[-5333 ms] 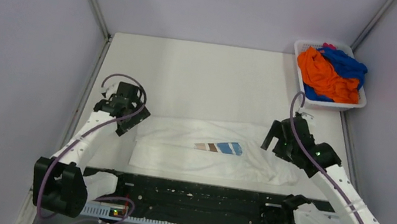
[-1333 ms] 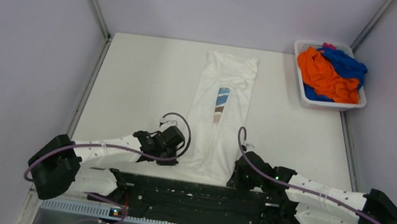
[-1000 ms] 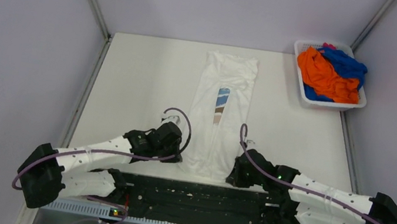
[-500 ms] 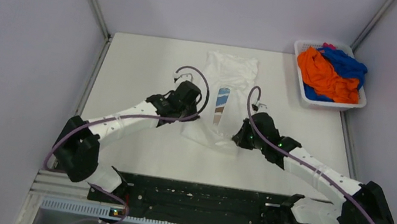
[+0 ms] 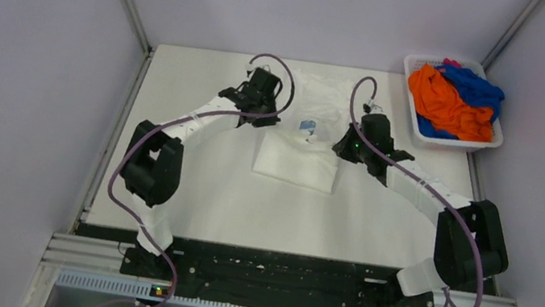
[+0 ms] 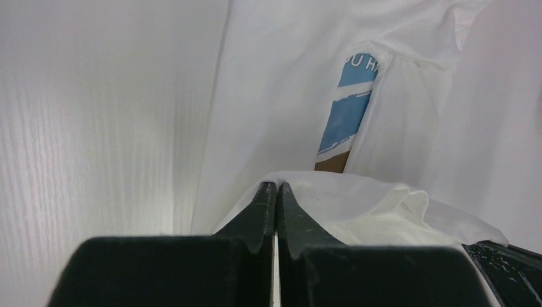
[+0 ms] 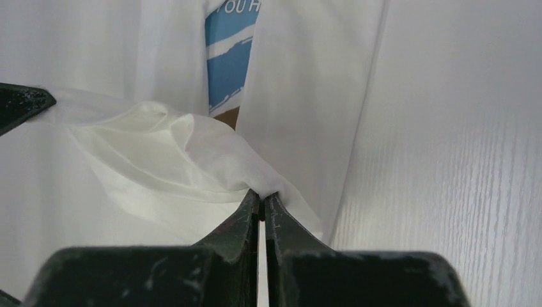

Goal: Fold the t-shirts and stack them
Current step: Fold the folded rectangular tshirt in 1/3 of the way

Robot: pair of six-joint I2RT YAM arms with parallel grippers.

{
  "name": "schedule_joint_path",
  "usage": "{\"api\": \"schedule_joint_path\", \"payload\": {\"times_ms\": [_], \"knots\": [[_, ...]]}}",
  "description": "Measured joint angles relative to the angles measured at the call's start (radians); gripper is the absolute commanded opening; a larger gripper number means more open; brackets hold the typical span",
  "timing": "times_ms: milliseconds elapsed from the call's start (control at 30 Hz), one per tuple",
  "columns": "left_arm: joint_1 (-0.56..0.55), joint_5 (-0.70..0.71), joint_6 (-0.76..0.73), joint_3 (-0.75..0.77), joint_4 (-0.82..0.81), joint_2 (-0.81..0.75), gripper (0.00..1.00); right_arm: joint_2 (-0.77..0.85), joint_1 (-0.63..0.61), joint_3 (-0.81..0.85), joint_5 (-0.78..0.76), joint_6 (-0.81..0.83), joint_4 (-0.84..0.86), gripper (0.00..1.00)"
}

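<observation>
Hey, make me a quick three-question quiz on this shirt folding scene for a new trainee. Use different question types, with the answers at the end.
1. True or false: the left gripper and the right gripper are both shut on the white t-shirt.
2. Where does the basket stand? A) far right corner B) near left corner C) centre, between the arms
3. Fill in: the shirt that shows most in the basket is ____.

Key: 1 true; 2 A; 3 orange, the orange shirt.
</observation>
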State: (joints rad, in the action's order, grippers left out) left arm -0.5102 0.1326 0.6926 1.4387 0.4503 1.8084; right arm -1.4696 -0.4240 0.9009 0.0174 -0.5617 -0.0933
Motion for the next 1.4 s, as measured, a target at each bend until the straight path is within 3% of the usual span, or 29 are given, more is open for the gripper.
{"api": "schedule_joint_path", "payload": {"times_ms": [333,667,733,800,833,900,967,1033,1100,1233,1400], "knots": [[0.042,-0.058,-0.054,0.204,0.008,0.201,0.00,-0.158,0.078,0.102,0.064,0.029,0.049,0.00],[0.085,-0.104,-0.087,0.303,0.010,0.323,0.01,-0.288,0.111,0.183,0.089,0.030,0.101,0.00],[0.090,-0.113,-0.091,0.324,0.010,0.344,0.13,-0.312,0.114,0.195,0.086,0.028,0.101,0.00],[0.095,-0.129,-0.099,0.346,0.011,0.366,0.39,-0.329,0.116,0.201,0.080,0.026,0.103,0.03],[0.098,-0.142,-0.105,0.361,0.014,0.378,0.43,-0.337,0.118,0.206,0.077,0.024,0.104,0.04],[0.104,-0.166,-0.114,0.405,0.023,0.409,0.57,-0.360,0.126,0.227,0.067,0.015,0.107,0.17],[0.109,-0.178,-0.121,0.450,0.031,0.436,0.72,-0.393,0.142,0.267,0.064,0.002,0.105,0.47],[0.118,-0.181,-0.120,0.497,0.049,0.455,0.98,-0.441,0.164,0.342,0.064,-0.007,0.098,0.68],[0.132,-0.181,-0.115,0.530,0.062,0.459,0.99,-0.472,0.184,0.406,0.064,-0.016,0.095,0.82],[0.170,-0.164,-0.112,0.507,0.053,0.406,0.99,-0.449,0.207,0.427,0.062,-0.005,0.101,0.86],[0.199,-0.159,-0.111,0.258,0.008,0.202,0.99,-0.336,0.208,0.278,0.075,0.001,0.108,0.87]]}}
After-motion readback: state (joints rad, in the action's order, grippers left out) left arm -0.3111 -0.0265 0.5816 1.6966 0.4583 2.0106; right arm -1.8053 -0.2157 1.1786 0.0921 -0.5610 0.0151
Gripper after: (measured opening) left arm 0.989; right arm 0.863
